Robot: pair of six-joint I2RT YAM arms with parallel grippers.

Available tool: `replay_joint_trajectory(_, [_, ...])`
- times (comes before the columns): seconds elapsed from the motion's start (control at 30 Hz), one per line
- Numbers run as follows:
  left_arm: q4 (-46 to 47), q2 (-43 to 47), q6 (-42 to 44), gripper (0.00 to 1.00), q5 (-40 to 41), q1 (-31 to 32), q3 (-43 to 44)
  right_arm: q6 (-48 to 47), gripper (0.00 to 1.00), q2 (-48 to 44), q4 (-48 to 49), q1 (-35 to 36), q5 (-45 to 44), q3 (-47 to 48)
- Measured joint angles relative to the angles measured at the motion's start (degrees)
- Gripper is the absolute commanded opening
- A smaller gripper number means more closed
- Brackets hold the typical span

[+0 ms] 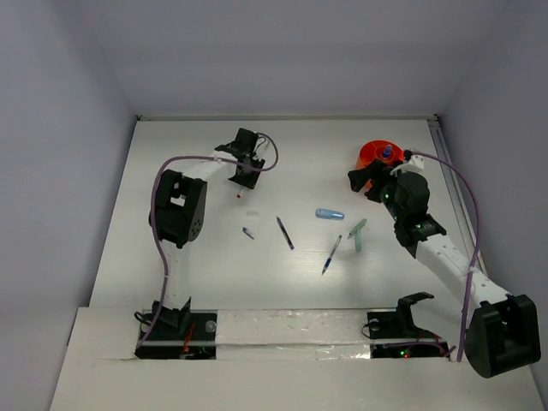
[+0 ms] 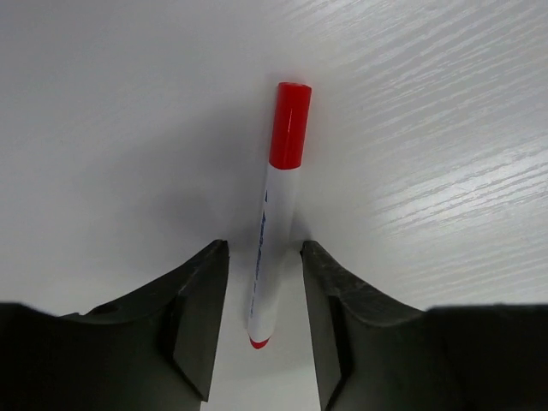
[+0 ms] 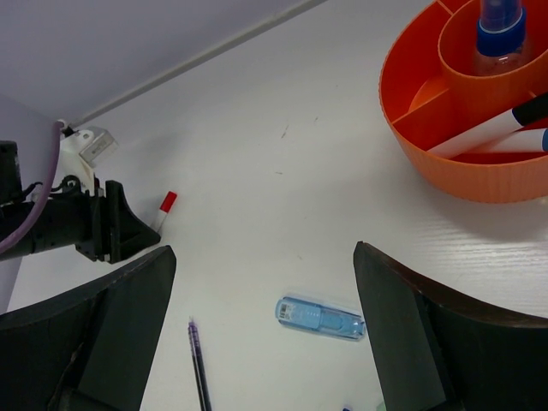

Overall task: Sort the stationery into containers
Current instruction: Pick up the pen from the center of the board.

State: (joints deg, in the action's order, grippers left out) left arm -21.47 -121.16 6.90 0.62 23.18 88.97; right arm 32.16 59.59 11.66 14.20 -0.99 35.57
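Note:
The white marker with a red tip lies flat on the table between the fingers of my left gripper. The jaws are open and straddle it with a gap on each side. In the top view the left gripper is at the back left, with the marker's tip just showing. My right gripper is open and empty. It hovers beside the orange cup, which holds a blue-capped piece and a marker. Below it lie a light-blue piece and a dark purple pen.
In the top view a dark pen, a blue pen, a pale green piece, the light-blue piece and a short purple piece lie mid-table. The orange cup stands at the back right, by the wall.

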Motion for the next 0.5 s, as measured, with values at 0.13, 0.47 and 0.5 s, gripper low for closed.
replay_joint_trajectory(0.13, [0.2,0.4,-1.9,0.45,-0.7,-0.5,-0.7,0.0,0.90,0.0,0.0,0.0,0.0,-0.1])
replay_joint_trajectory(0.47, [-1.8,0.6,-2.9,0.21,-3.0,-1.1,-0.7,0.0,0.90,-1.0,0.0,0.0,0.0,-0.3])
replay_joint_trajectory(0.5, [-2.0,0.6,-2.9,0.18,-3.0,-1.2,-0.7,0.0,0.90,-1.2,0.1,0.0,0.0,-0.4])
